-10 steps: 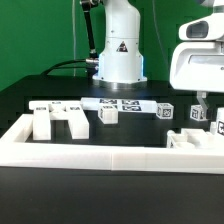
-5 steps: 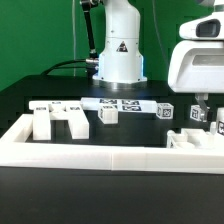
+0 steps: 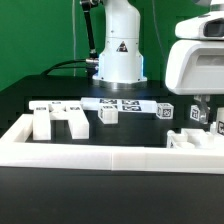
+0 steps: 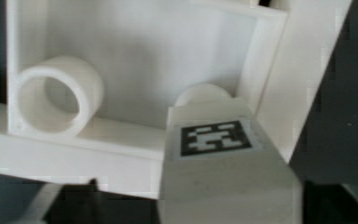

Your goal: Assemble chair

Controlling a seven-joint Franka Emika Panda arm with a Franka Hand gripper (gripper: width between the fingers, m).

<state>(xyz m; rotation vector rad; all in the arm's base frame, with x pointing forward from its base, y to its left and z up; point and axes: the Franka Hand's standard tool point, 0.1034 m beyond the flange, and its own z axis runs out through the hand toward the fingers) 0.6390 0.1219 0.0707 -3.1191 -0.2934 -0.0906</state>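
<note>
Treat the step in hand as a likely grasp of the tagged part (image 4: pixel 220 160) under the gripper (image 3: pixel 203 107), at the exterior view's right. Find the chair in loose pieces: blocks (image 3: pixel 42 122) at the exterior view's left, inside the rail (image 3: pixel 110 152), and cubes (image 3: pixel 108 113) just in front of the marker board (image 3: pixel 120 103). Cannot tell the jaw gap from either view, nor whether anything is held; confirm before turning. Centre the jaws across the tagged part's narrow faces and keep them square to it. Avoid catching the frame (image 4: pixel 123 60) with the ring (image 4: pixel 51 95) just beside it — likely to drag along. Close only once both fingers sit level on the part. Turn the part to screw it in.
</note>
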